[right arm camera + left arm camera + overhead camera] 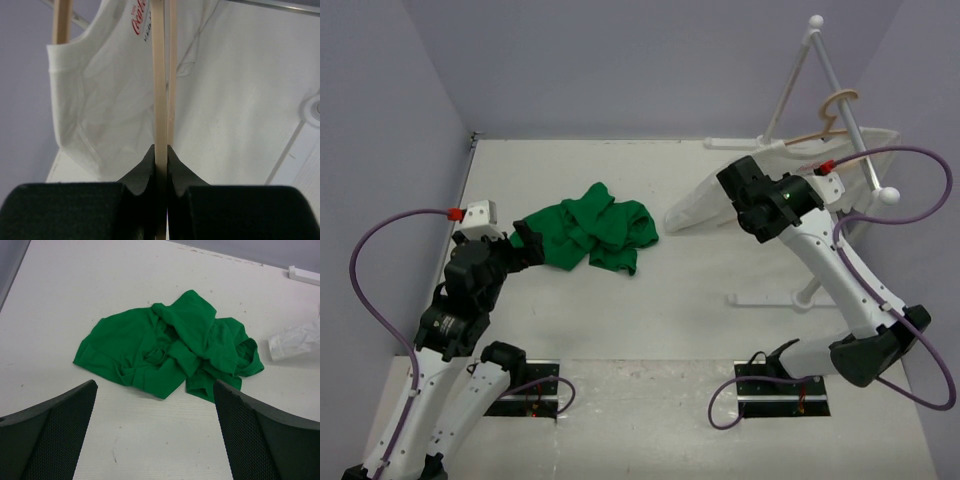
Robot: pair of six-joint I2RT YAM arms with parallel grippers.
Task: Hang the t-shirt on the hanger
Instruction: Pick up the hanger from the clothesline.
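pinching a thin tan bar of the hanger (pixel 159 100), my right pincer (pixel 161 148) has its two dark fingers (pixel 144 172) pressed onto the wood from either side, low in the middle of the wrist view. the bar runs straight up the frame, and a second tan strip (pixel 171 75) stands just beside it on the right; i cannot tell whether the two are one piece. behind them hangs the white t-shirt (pixel 100 95), red lettering at its top edge, with another wooden strip (pixel 61 20) in the upper left corner.

my left pincer (pixel 155 387) stands wide, one mesh-faced finger in each lower corner of its view, touching nothing. the t-shirt (pixel 170 347), bright green, lies crumpled in a heap on the white table (pixel 60 300), just beyond those fingertips, in the middle of that frame. from above it sits left of centre, well apart from the white rack (pixel 817 25) at the upper right.
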